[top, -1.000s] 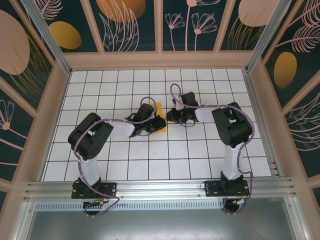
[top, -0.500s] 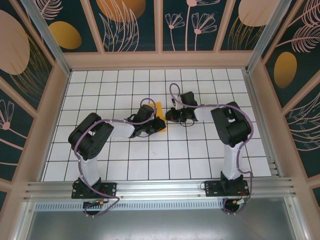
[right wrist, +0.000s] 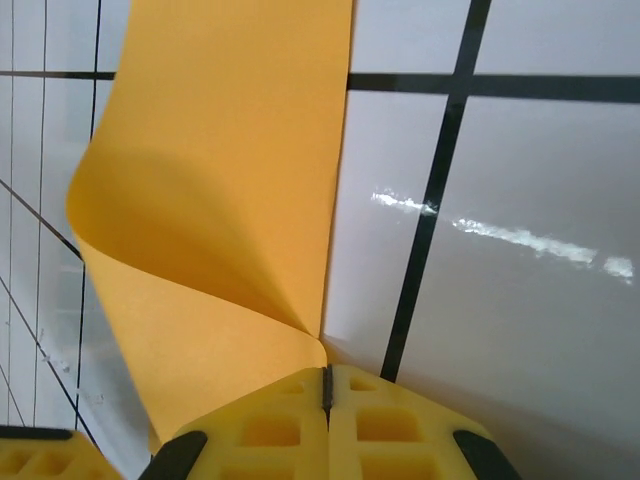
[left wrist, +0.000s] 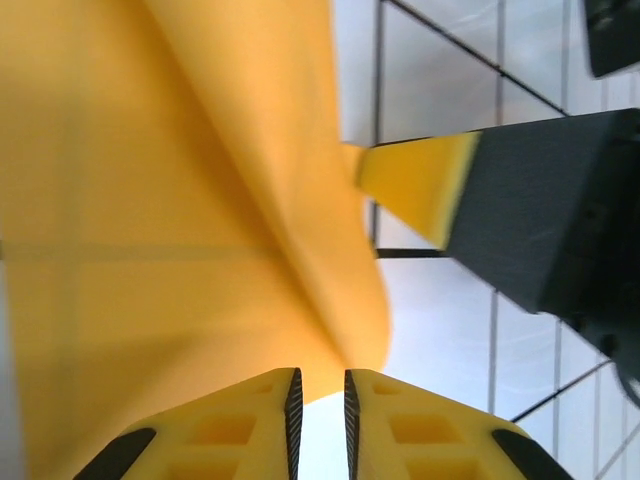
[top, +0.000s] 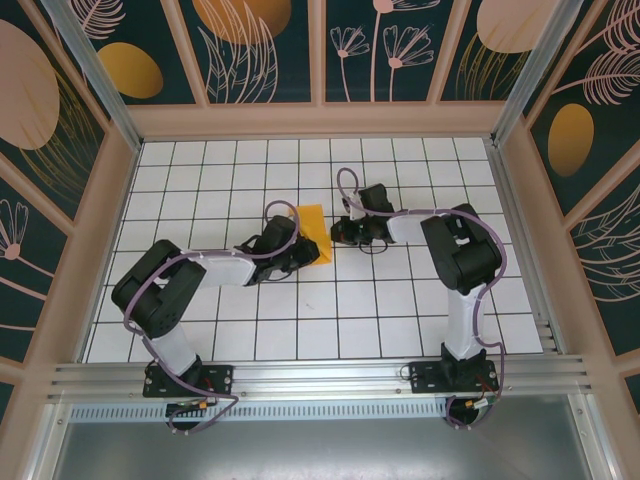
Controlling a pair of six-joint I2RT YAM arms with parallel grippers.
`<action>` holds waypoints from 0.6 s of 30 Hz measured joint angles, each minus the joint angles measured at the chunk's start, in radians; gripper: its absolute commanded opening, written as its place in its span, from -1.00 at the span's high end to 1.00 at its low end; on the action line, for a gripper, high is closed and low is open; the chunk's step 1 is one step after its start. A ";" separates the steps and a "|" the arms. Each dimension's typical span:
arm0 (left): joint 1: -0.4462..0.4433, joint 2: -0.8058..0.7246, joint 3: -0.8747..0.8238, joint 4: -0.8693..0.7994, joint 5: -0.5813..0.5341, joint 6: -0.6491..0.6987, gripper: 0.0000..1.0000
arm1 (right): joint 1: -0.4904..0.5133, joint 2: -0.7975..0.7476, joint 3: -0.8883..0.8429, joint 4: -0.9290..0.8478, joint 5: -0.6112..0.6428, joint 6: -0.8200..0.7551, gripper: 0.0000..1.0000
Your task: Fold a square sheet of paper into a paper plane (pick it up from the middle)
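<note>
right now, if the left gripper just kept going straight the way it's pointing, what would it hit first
Most likely the sheet of paper. Its curled fold rises just ahead of the left gripper, in line with the gap between the fingers, so it would push into that first, though depth is hard to judge.

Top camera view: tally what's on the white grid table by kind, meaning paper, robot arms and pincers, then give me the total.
orange-yellow paper sheet: 1
robot arms: 2 (left arm, right arm)
pincers: 2 (left pincer, right pincer)
Total: 5
</note>
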 measured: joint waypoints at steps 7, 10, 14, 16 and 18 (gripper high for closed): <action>0.000 -0.068 -0.040 -0.032 -0.061 -0.011 0.63 | 0.033 -0.128 -0.086 -0.024 0.008 0.014 0.97; 0.000 -0.095 -0.057 -0.030 -0.075 -0.015 0.66 | 0.055 -0.201 -0.129 -0.026 0.012 0.038 0.97; 0.000 -0.132 -0.109 -0.031 -0.090 -0.027 0.68 | 0.100 -0.273 -0.174 -0.026 0.023 0.076 0.96; 0.000 -0.150 -0.134 -0.031 -0.096 -0.035 0.71 | 0.121 -0.284 -0.182 -0.025 0.025 0.090 0.97; 0.000 -0.154 -0.147 -0.029 -0.095 -0.042 0.72 | 0.134 -0.284 -0.184 -0.026 0.028 0.100 0.96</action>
